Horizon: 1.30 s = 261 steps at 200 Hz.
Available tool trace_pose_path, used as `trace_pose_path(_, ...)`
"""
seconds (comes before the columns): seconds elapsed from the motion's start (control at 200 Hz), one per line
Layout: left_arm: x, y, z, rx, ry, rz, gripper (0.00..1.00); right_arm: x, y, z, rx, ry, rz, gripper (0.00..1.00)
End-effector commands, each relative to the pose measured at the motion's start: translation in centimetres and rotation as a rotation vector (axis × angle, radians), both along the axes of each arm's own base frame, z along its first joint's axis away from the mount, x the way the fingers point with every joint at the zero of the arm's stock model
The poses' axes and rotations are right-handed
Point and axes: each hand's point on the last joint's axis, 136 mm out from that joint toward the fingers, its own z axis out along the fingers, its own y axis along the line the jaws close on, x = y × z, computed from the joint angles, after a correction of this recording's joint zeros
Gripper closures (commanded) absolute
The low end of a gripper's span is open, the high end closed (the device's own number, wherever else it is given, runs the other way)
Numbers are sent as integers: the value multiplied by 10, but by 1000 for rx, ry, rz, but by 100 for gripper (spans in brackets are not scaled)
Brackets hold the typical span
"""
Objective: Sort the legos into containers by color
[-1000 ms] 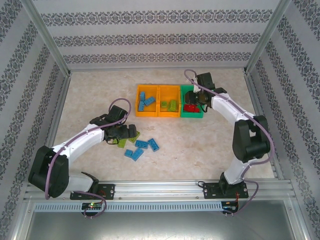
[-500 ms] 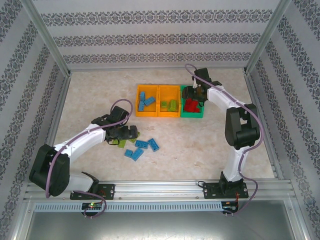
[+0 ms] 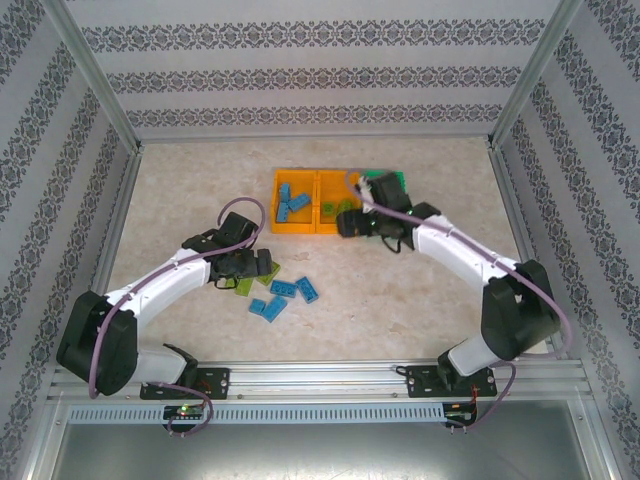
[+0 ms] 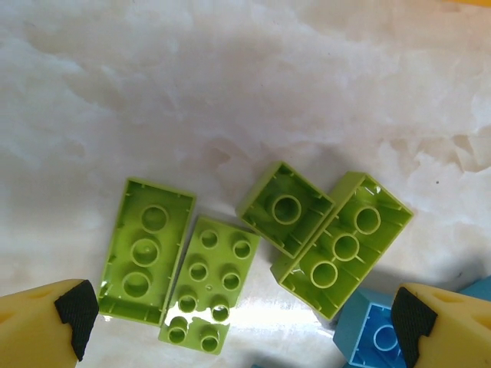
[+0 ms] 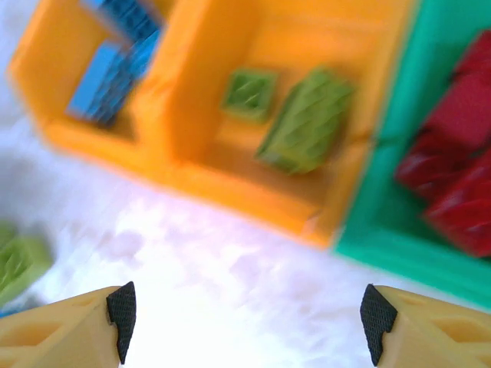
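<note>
Left gripper point(image 4: 244, 328) hung spread wide with nothing in it, right over four light green studded plastic lego bricks point(image 4: 209, 284) on the marble-look table point(image 4: 230, 92), with a blue brick point(image 4: 374, 339) just beside them at 4 o'clock. Right gripper point(image 5: 248, 322) was released and empty too, near the bins: orange plastic bin point(image 5: 92, 138) with blue legos point(image 5: 107, 69) at 11 o'clock, second orange bin point(image 5: 253, 195) with two green legos point(image 5: 307, 119) at 12, green plastic bin point(image 5: 399, 253) with red legos point(image 5: 460, 153) at 2

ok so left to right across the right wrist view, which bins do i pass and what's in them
first orange bin with blue bricks → second orange bin with green bricks → green bin with red bricks
</note>
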Motion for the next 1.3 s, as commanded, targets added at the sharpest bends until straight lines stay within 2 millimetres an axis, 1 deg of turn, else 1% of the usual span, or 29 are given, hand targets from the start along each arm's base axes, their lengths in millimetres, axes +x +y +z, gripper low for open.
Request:
trace_pose_path(0.0, -5, 10, 5, 38, -4, 27, 0, -37, 24, -26, -59, 1, 94, 20)
trace_pose_path(0.105, -4, 9, 4, 36, -4, 31, 0, -73, 53, -46, -87, 12, 156, 20)
trace_pose_path(0.2, -4, 9, 4, 33, -3, 31, 0, -92, 68, -64, -134, 32, 185, 19)
trace_pose_path(0.28, -4, 9, 4, 32, -1, 31, 0, -101, 78, -78, -150, 67, 198, 19)
trace_pose_path(0.335, -5, 8, 4, 32, 1, 28, 0, -106, 88, -84, -147, 82, 211, 20)
trace_pose_path(0.43, -6, 10, 4, 39, 2, 31, 0, -111, 105, -87, -139, 84, 238, 20)
trace_pose_path(0.49, -8, 11, 3, 42, 5, 32, 0, -115, 113, -90, -145, 90, 253, 20)
trace_pose_path(0.55, -9, 12, 2, 44, 6, 33, 0, -117, 114, -97, -173, 104, 261, 22)
trace_pose_path(0.639, -10, 13, 1, 48, 10, 34, 0, -116, 109, -108, -227, 119, 253, 24)
trace_pose_path(0.714, -11, 14, 1, 50, 8, 34, 0, -113, 107, -112, -258, 115, 257, 27)
trace_pose_path(0.809, -11, 14, 1, 53, 7, 34, 0, -112, 107, -115, -284, 111, 271, 38)
trace_pose_path(0.909, -10, 14, 1, 54, 7, 35, 0, -111, 102, -119, -321, 117, 275, 49)
trace_pose_path(0.959, -10, 15, 1, 54, 6, 37, 0, -111, 98, -121, -337, 120, 274, 53)
trace_pose_path(1.049, -10, 15, 2, 57, 4, 38, 0, -110, 95, -118, -332, 108, 271, 61)
trace_pose_path(1.139, -10, 17, 1, 65, 5, 39, 0, -103, 95, -104, -274, 71, 246, 65)
trace_pose_path(1.219, -11, 18, 1, 75, 8, 43, 0, -91, 97, -84, -196, 32, 210, 66)
trace_pose_path(1.299, -11, 20, -1, 83, 14, 50, 0, -76, 104, -55, -92, -11, 190, 66)
